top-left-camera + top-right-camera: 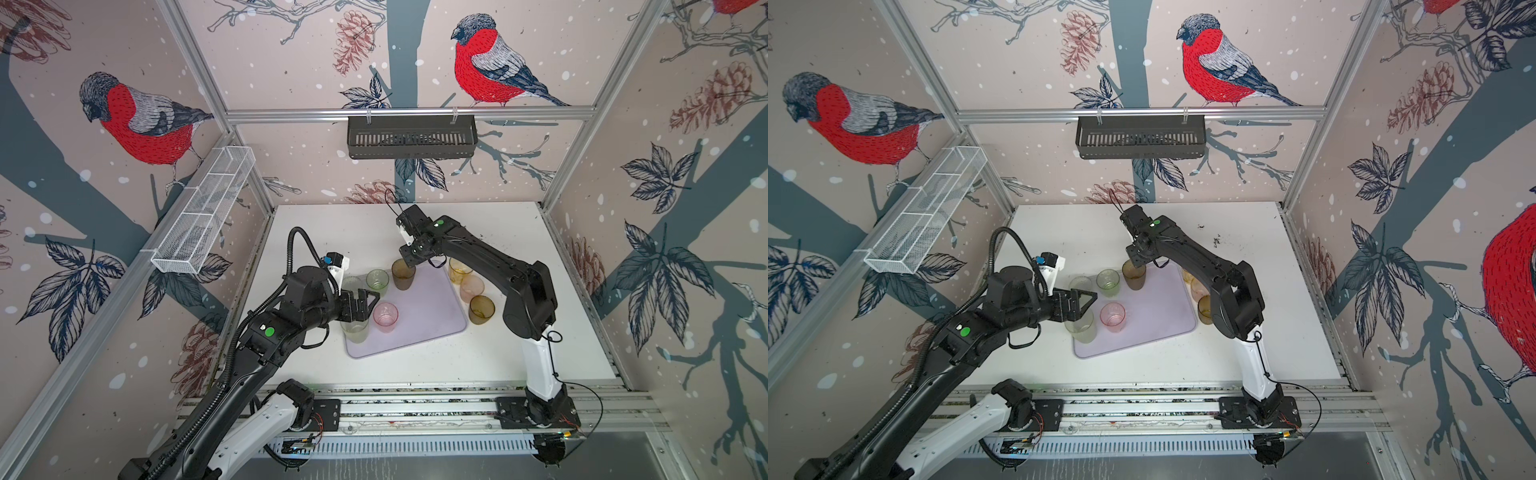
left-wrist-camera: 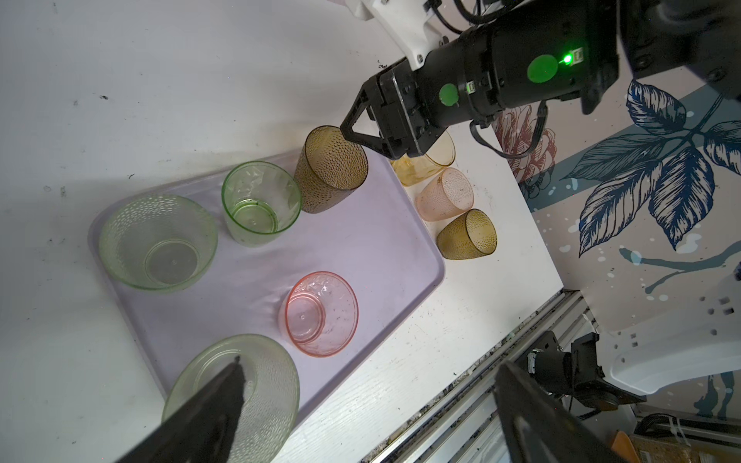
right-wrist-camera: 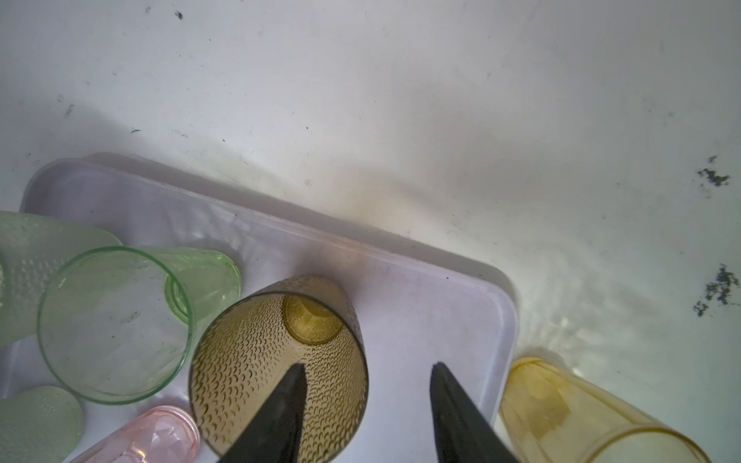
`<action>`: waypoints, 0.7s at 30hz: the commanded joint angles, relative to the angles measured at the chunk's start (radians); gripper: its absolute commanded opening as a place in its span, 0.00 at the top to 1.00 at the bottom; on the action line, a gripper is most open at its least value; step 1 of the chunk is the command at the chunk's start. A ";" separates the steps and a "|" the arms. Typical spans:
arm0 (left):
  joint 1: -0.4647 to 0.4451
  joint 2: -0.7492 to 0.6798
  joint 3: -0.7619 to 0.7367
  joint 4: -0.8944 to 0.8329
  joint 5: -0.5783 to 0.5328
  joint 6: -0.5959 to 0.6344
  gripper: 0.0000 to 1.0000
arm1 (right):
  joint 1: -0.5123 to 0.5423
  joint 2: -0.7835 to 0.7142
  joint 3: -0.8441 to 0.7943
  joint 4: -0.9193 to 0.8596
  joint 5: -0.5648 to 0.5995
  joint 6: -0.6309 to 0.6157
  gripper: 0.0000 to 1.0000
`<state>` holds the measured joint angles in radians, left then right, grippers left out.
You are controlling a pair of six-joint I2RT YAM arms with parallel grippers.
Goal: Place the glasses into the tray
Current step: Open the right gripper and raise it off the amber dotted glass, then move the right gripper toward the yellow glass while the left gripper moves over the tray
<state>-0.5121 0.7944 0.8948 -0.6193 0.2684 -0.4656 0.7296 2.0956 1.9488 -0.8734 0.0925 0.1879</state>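
**Tray and glasses.** The tray (image 1: 432,320) lies askew on the white table (image 1: 478,365), at the centre of both top views. Five glasses stand upright in it:
- a brown glass (image 1: 403,274) at the tray's upper edge;
- a bright green glass (image 1: 377,282) just left of the brown one;
- a pale green glass (image 1: 351,284) further left, at the corner and partly hidden by the left arm;
- a pink glass (image 1: 385,316) near the middle;
- a second pale green glass (image 1: 355,330) at the lower left corner.

Three more stand outside on the table, in a row just beside the tray's right edge: a yellow glass (image 1: 460,270), a peach glass (image 1: 471,287) and another brown glass (image 1: 482,309).

**Right gripper.** The right gripper (image 3: 365,401) hangs over the brown glass in the tray with its fingers roughly half apart. One finger is inside the rim and the other outside. Neither is seen pressing the wall, so it has hold of nothing.

**Left gripper.** The left gripper (image 1: 365,305) is spread wide above the second pale green glass. One fingertip (image 2: 236,373) sits over the glass's mouth, and the gripper is clamped on nothing.
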 commanded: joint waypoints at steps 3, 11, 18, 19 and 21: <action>-0.001 0.032 0.028 0.012 0.038 0.049 0.03 | 0.003 -0.065 0.008 -0.047 0.059 0.038 0.42; 0.000 0.088 0.053 0.032 0.063 0.103 0.03 | 0.016 -0.240 -0.122 -0.025 0.089 0.118 0.32; -0.003 0.095 0.046 0.050 0.044 0.077 0.03 | 0.020 -0.376 -0.220 -0.032 0.086 0.156 0.27; -0.006 0.097 0.047 0.053 0.040 0.072 0.03 | 0.019 -0.390 -0.224 -0.038 0.088 0.156 0.26; -0.017 0.101 0.048 0.065 0.017 0.062 0.03 | 0.016 -0.406 -0.226 -0.059 0.085 0.154 0.24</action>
<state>-0.5201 0.8925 0.9401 -0.6109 0.3088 -0.3904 0.7471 1.7084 1.7275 -0.9081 0.1650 0.3199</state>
